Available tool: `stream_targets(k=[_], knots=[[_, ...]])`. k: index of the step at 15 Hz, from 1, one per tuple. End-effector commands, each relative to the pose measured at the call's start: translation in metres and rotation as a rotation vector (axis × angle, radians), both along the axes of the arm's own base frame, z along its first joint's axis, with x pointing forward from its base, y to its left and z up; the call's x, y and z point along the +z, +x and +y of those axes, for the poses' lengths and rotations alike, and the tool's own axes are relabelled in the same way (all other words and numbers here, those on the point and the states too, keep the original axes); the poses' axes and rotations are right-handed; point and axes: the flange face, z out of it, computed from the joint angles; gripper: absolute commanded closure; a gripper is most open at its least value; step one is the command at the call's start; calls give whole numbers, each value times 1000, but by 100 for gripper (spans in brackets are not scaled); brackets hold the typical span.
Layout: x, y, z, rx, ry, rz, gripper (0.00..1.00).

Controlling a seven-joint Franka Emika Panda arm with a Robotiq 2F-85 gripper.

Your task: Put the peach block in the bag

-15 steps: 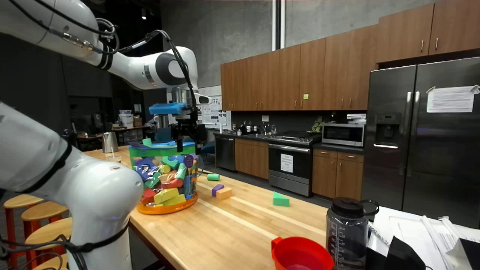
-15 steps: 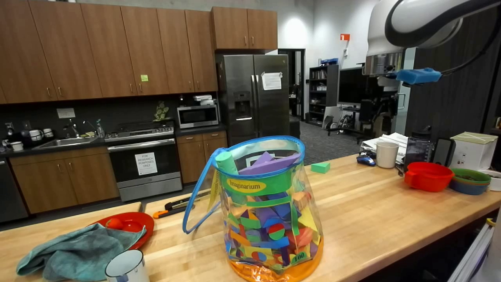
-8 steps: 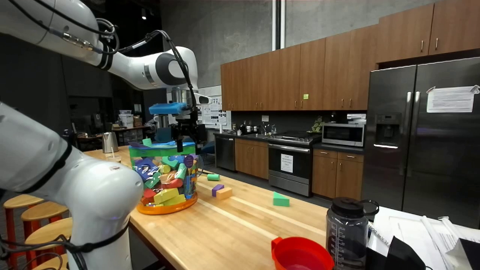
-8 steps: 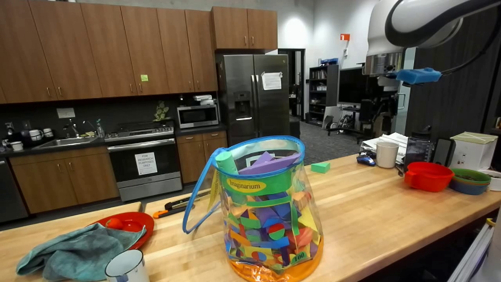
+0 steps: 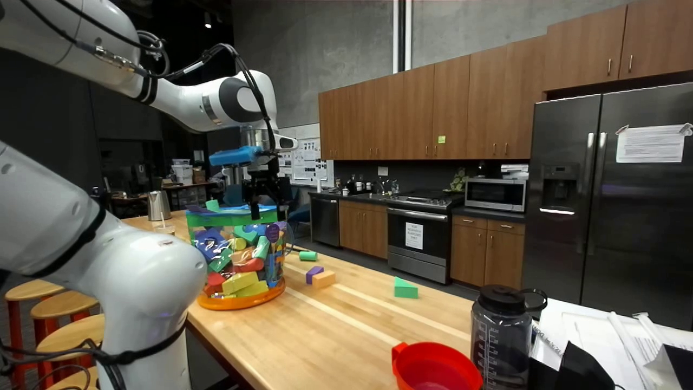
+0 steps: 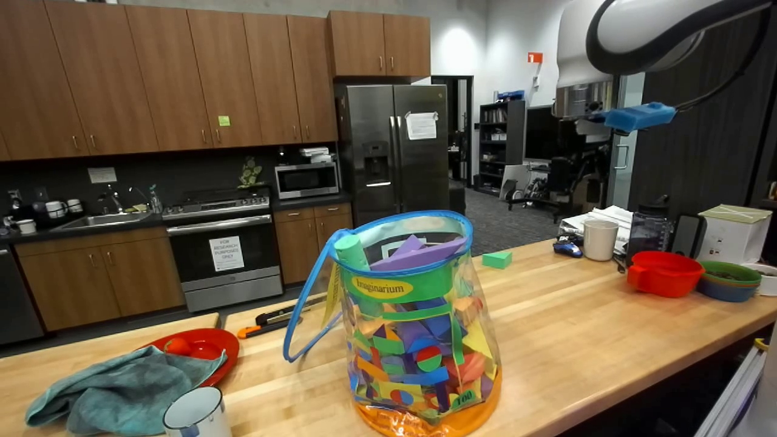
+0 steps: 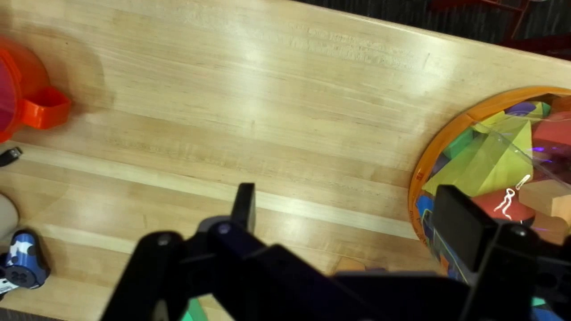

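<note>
The peach block (image 5: 324, 279) lies on the table beside a purple block (image 5: 313, 274). In the wrist view the peach block (image 7: 350, 264) shows partly, cut off by the gripper's body. In an exterior view the bag hides it. The bag (image 5: 230, 218) is see-through with a green top band and stands upright, full of blocks; it also shows in an exterior view (image 6: 434, 285) and its orange base in the wrist view (image 7: 417, 178). My gripper (image 7: 348, 200) is open and empty, above the table. In an exterior view the gripper (image 5: 269, 211) appears level with the bag's top band.
A green cylinder (image 5: 308, 255) and a green triangular block (image 5: 405, 288) lie on the table. A red bowl (image 6: 665, 276) and a dark bottle (image 5: 501, 336) stand farther along it. The bag's blue handle (image 6: 297, 309) sticks out sideways. A red plate (image 6: 224, 358) holds a cloth.
In the last half second the arm and gripper have shifted slightly to the left in both exterior views. The bag and blocks have not moved.
</note>
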Motion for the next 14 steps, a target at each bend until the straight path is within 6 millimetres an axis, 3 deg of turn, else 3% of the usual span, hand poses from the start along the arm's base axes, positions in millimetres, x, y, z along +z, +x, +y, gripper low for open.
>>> stream_targets(k=[1, 7, 12, 13, 14], knots=[[20, 26, 18, -51, -15, -5, 0], [61, 63, 54, -118, 124, -131, 0], [67, 88, 76, -127, 173, -230, 0], [63, 78, 68, -118, 151, -216, 0], [61, 81, 70, -114, 152, -215, 0]])
